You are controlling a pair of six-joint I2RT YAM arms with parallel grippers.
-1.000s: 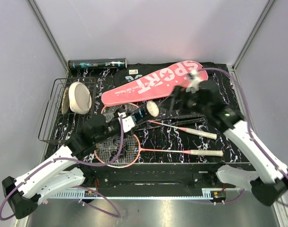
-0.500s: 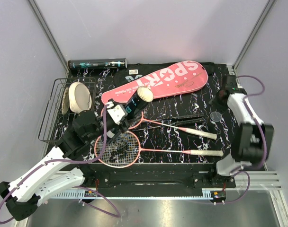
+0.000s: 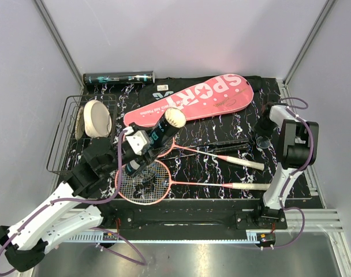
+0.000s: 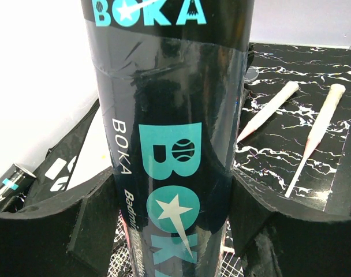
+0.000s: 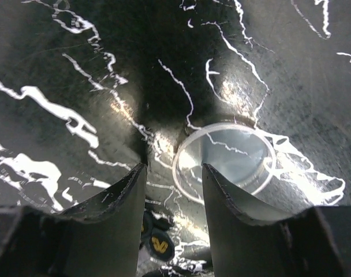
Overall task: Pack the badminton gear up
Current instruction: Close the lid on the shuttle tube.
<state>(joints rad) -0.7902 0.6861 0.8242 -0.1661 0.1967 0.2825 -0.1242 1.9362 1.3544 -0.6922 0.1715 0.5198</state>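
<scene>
Pinching a dark tube (image 3: 161,130), white feathers (image 3: 175,118) at its top mouth, the left claw (image 3: 144,150) held it tilted over the rackets (image 3: 142,184) at 8 o'clock. Right claw (image 3: 263,137) stood parted over a clear lid (image 5: 227,164) at 3 o'clock, near the edge of the mat (image 3: 210,170).

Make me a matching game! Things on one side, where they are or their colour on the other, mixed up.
Things: 1 BOKA tube; 2 cream disc; 3 clear round lid; 4 SPORT case.
Matches: A in the wire basket; B pink; C on the table by the right gripper; D held in the left gripper.
Pairs: 1-D, 2-A, 3-C, 4-B.
</scene>
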